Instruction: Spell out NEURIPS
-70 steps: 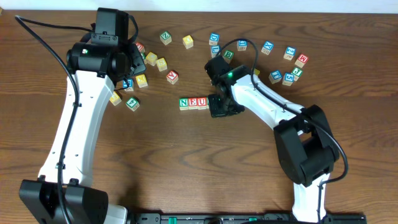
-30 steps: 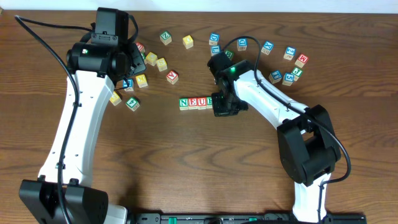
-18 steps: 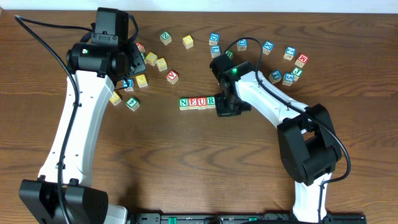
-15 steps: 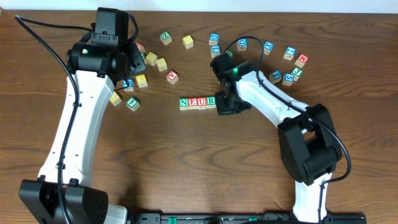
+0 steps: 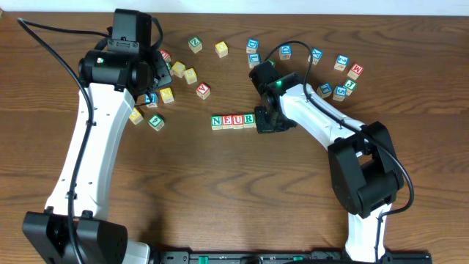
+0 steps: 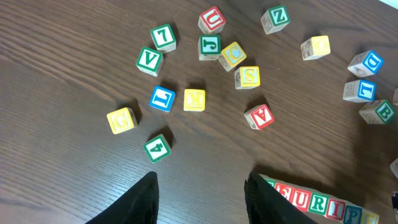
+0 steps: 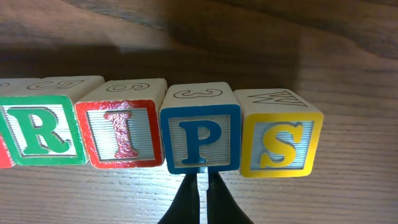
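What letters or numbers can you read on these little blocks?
"NEUR": cube row, overhead, end hidden.
"RIPS": that row's front faces, right wrist.
"3": atop P cube.
"W": atop S cube.
"A": red loose cube.
"K": yellow loose cube.
"4": green loose cube.
"U", "Z", "J", "C", "V", "D", "B": other loose cubes.
Far overhead cubes: unreadable.

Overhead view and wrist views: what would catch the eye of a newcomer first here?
A row of letter cubes at the middle of the table draws the eye: overhead shows N, E, U, R, and the right wrist view shows R, I, a blue P cube and a yellow S cube side by side. The right arm covers the row's right end, its jaws shut just before the P. Loose cubes lie scattered toward the far edge.
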`<control>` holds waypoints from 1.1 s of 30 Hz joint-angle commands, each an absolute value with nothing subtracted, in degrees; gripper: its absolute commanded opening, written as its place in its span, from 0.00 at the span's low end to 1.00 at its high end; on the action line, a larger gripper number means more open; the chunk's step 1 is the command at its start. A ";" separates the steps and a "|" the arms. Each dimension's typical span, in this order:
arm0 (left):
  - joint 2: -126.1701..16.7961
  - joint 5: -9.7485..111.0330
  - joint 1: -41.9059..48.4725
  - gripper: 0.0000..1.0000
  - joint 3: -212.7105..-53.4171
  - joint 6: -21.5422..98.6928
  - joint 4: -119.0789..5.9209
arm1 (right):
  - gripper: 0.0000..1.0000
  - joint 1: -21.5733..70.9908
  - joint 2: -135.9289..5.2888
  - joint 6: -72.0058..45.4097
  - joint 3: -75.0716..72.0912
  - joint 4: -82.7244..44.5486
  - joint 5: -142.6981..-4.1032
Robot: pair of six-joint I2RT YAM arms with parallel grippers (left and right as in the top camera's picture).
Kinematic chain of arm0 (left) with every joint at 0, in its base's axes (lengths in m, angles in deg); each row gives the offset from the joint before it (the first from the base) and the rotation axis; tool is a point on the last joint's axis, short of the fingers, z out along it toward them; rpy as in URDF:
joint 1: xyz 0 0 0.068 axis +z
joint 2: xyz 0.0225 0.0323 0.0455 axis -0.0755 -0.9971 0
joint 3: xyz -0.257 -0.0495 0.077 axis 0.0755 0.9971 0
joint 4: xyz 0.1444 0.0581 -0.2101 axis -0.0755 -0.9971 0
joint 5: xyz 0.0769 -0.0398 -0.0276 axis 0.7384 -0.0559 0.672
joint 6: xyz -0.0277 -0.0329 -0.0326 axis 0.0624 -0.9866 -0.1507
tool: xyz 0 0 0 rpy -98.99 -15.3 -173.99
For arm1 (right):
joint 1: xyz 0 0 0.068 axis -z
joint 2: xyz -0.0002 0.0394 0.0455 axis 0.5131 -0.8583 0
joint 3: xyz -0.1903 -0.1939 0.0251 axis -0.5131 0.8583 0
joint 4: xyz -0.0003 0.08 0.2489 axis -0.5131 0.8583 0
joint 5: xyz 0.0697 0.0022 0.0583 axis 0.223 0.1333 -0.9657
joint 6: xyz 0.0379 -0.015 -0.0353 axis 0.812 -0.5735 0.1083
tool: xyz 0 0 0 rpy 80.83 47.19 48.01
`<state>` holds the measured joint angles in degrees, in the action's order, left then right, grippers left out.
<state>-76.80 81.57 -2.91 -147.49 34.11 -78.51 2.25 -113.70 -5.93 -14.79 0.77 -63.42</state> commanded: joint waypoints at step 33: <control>-77.45 81.70 -3.04 0.45 -147.10 33.58 -78.60 | 0.02 8.48 -108.15 -8.18 -11.53 3.98 -64.45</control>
<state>-76.80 81.57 -2.91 -147.49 34.11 -78.51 8.72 -106.79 -7.48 -12.56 4.42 -64.49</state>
